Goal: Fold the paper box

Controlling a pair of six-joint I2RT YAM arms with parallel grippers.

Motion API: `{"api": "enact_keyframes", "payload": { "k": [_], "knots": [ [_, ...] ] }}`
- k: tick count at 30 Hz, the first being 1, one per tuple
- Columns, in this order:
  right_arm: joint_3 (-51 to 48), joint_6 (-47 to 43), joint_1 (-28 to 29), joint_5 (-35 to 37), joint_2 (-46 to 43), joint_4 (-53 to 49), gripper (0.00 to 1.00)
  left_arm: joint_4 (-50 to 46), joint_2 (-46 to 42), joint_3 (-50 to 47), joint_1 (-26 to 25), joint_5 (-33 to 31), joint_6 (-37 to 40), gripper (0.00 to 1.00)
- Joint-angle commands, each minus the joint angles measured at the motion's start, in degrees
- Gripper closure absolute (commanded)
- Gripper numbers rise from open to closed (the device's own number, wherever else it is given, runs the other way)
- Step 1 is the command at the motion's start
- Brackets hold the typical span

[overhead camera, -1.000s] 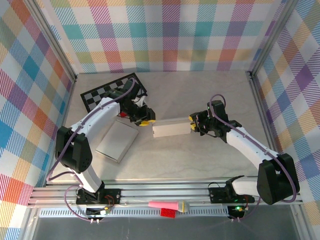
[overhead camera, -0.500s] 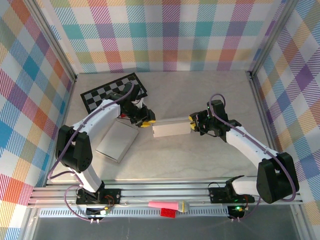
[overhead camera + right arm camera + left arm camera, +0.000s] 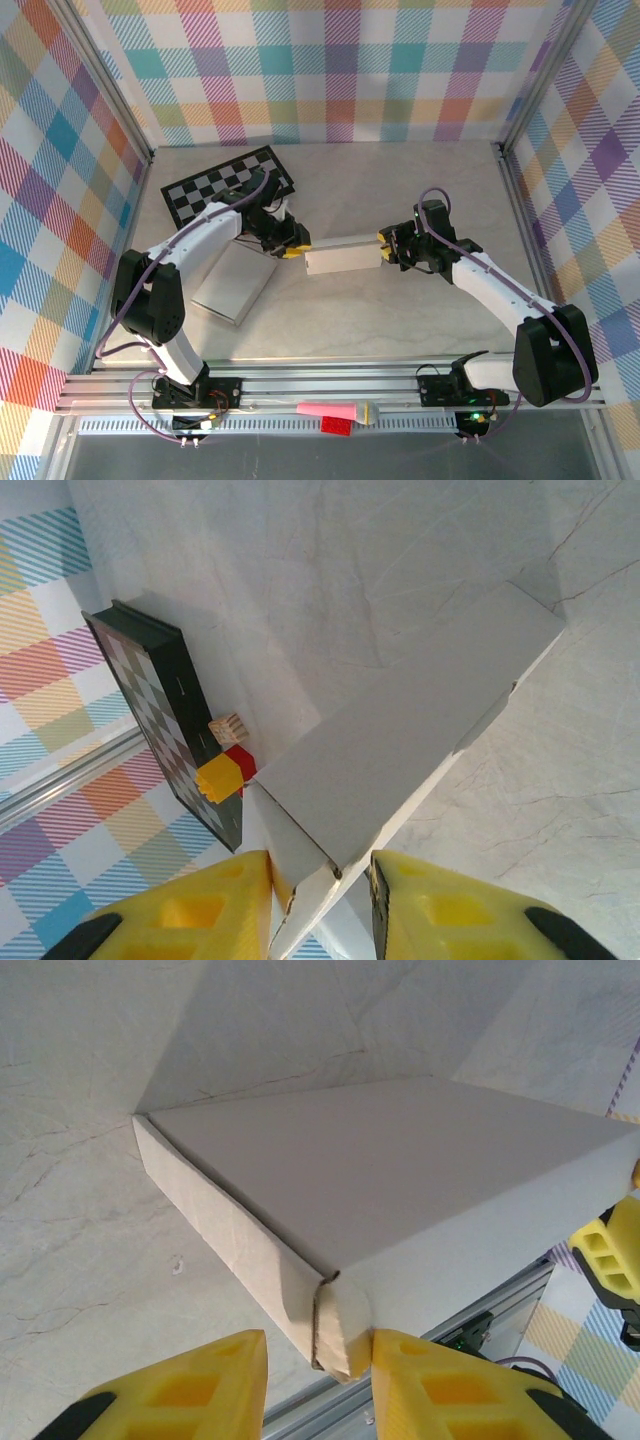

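Nearer than the paper box (image 3: 343,257), a shallow grey carton (image 3: 233,285) lay on the bench (image 3: 400,190). Over the past second the left hand (image 3: 296,248) had edged in on the box's left end, its fingers narrowing. They stood either side of that corner, one touching and one still apart, so not yet gripping. The right hand (image 3: 383,250) was clamped on the box's right end, so a two-ended pinch looked imminent. The box was closed, its inside hidden. Beyond it lay a chequered board (image 3: 228,183).

Matt cardboard paper box (image 3: 343,257) lies on a smooth, marble-patterned table (image 3: 400,190).
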Motion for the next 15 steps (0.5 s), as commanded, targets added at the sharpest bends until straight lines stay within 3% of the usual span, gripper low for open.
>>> {"api": "enact_keyframes", "payload": {
  "k": [1,6,10,15],
  "knots": [
    [0.03,-1.48,-0.23,0.50,2.00,-6.71,0.68,-0.72,0.06,-2.46,0.75,-1.97,1.02,0.69],
    [0.29,-1.87,-0.23,0.32,2.26,-7.44,0.69,1.45,-0.17,-4.18,1.33,-1.73,0.31,0.71],
    [0.87,-2.91,-0.30,0.24,1.60,-7.82,0.68,3.17,-0.10,-6.26,1.73,-0.91,-0.31,0.79],
    [5.58,-7.06,-0.35,1.78,-0.31,-11.92,0.62,3.77,-0.10,-6.95,1.73,-0.47,-0.54,0.81]
  ]
}}
